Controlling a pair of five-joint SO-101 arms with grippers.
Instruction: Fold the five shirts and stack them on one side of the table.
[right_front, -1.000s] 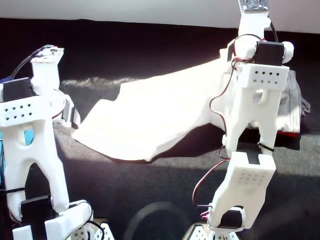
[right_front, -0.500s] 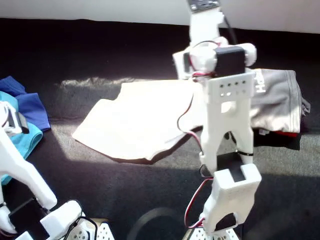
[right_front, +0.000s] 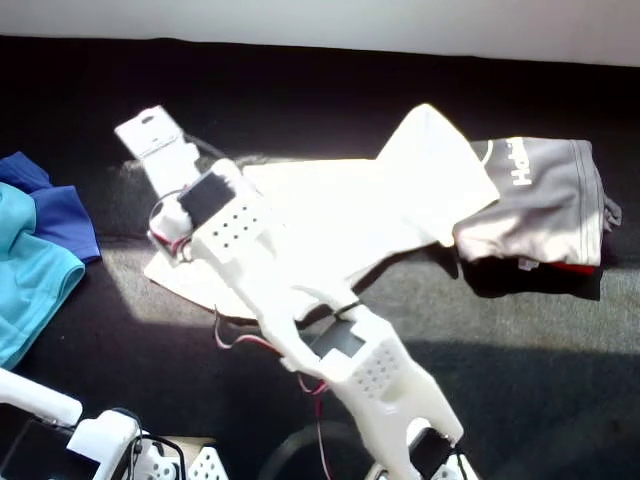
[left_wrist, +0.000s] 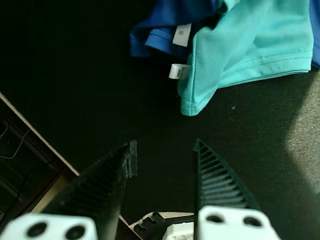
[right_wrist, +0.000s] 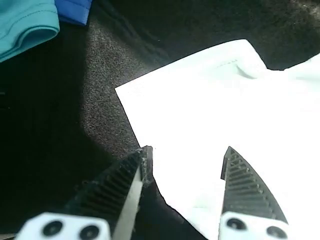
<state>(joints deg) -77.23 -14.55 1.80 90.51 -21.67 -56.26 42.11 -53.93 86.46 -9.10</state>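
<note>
- White shirt: light, limp cloth spread across the middle of the bench; probably best pinched at a corner hem.
- Right pincer: released, jaws straddling the shirt's edge.
- Left pincer: released, near the teal shirt.

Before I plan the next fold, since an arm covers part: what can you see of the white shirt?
The white cloth shirt lies mostly flat, lightly rumpled, mid-table on the black cloth surface. One end is turned up into a flap that meets the folded grey shirt. The open right gripper sits over its opposite edge.
</note>
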